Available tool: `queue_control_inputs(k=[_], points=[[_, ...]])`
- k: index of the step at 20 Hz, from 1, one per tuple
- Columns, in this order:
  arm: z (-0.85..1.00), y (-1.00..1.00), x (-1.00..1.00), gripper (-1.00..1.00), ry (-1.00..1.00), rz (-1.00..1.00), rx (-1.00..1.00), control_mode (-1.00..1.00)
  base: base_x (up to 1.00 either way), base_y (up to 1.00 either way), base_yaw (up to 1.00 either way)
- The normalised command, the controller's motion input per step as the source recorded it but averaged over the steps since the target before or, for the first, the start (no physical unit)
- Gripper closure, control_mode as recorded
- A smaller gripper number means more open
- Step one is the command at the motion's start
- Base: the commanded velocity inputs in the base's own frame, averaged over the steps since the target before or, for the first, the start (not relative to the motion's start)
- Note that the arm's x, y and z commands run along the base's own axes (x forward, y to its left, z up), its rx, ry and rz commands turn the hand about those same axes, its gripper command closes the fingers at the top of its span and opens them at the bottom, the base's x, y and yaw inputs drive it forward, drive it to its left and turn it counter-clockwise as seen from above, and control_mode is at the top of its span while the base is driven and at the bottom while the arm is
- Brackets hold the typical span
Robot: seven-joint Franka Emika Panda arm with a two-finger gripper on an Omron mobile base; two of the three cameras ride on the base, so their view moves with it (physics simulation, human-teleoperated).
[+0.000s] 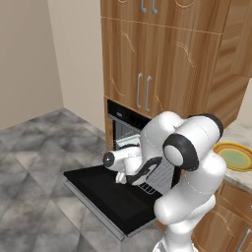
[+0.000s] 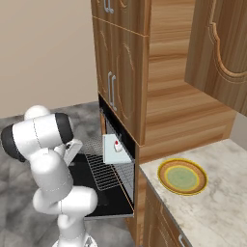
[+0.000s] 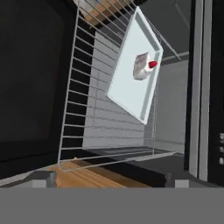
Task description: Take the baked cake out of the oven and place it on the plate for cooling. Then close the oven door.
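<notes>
**Cake still in oven on tray; gripper wide open and empty**

The oven (image 2: 112, 144) stands open, its oven door (image 1: 106, 194) dropped flat at lower centre of the left base view. A wire rack (image 2: 103, 173) is drawn partway out over the door. The baked cake (image 3: 143, 66), white with a red topping, sits on a pale square tray (image 3: 131, 83) in the upper centre of the hand view, just right of frame centre. In the right base view the cake (image 2: 117, 146) appears at the oven mouth, left of centre.

The gripper (image 3: 111, 180) points into the cavity with its fingers spread close to full width; nothing is between them and the cake is apart from them.

Handling judgement: the cake looks very small and light, likely soft and easily crushed or tipped. A gentle pinch across its lower body, below the topping, seems the safest hold. The tray beneath is smooth, so the piece may slide if nudged.

Surroundings: the plate (image 2: 183, 176) lies on the marble counter (image 2: 217, 202) at lower right of the right base view, well apart from the oven. Obstructions to mind: the extended rack, the tray's raised rim, and the oven frame beside the cake. Wooden cabinet doors (image 1: 142, 64) are above.
</notes>
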Motion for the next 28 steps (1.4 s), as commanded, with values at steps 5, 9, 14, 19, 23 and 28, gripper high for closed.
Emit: queue_control_inputs(k=[5, 9, 14, 19, 23, 28], points=[[0.46, 0.21, 0.61, -1.0, 0.01, -0.09, 0.0, -1.0, 0.0, 0.0, 0.0], [0.06, 0.16, 0.49, -1.0, 0.06, -0.07, -0.06, -1.0, 0.0, 0.0, 0.0], [-0.01, 0.04, 0.47, -1.0, 0.09, -0.05, -0.14, -1.0, 0.0, 0.0, 0.0], [-0.11, 0.0, 0.48, -1.0, 0.13, -0.02, -0.19, -1.0, 0.0, 0.0, 0.0], [-0.13, 0.0, 0.42, -1.0, 0.15, 0.0, -0.19, -1.0, 0.0, 0.0, 0.0], [-0.22, 0.0, 0.35, -1.0, 0.2, 0.0, -0.18, -1.0, 0.0, 0.0, 0.0]])
